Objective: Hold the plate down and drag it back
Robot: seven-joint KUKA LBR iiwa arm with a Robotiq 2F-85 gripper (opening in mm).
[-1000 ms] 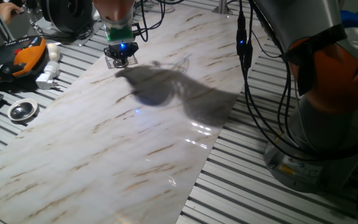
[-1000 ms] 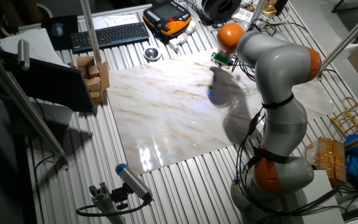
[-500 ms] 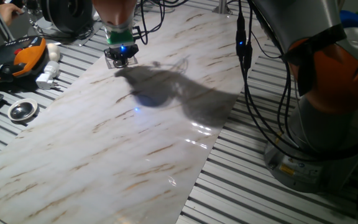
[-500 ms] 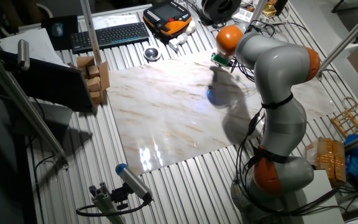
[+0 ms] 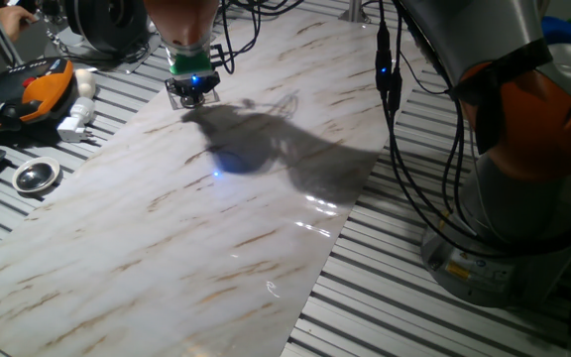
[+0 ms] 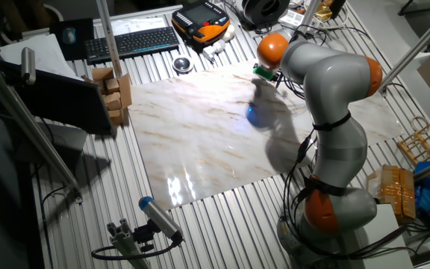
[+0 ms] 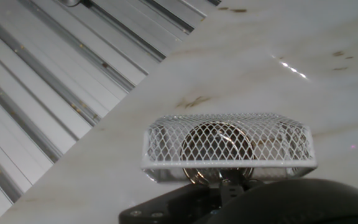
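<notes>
While the gripper [image 5: 188,91], jaws shut on nothing, hovers at the marble surface's [image 5: 216,218] far edge, the plate [image 5: 36,176] lies well apart on the slats, looking light, stiff, slippery; press its centre.

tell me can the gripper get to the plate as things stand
Probably yes. The plate lies uncovered on the slats beside the board, and the gripper is at the board's edge, apart from it, with nothing visibly between them.
</notes>
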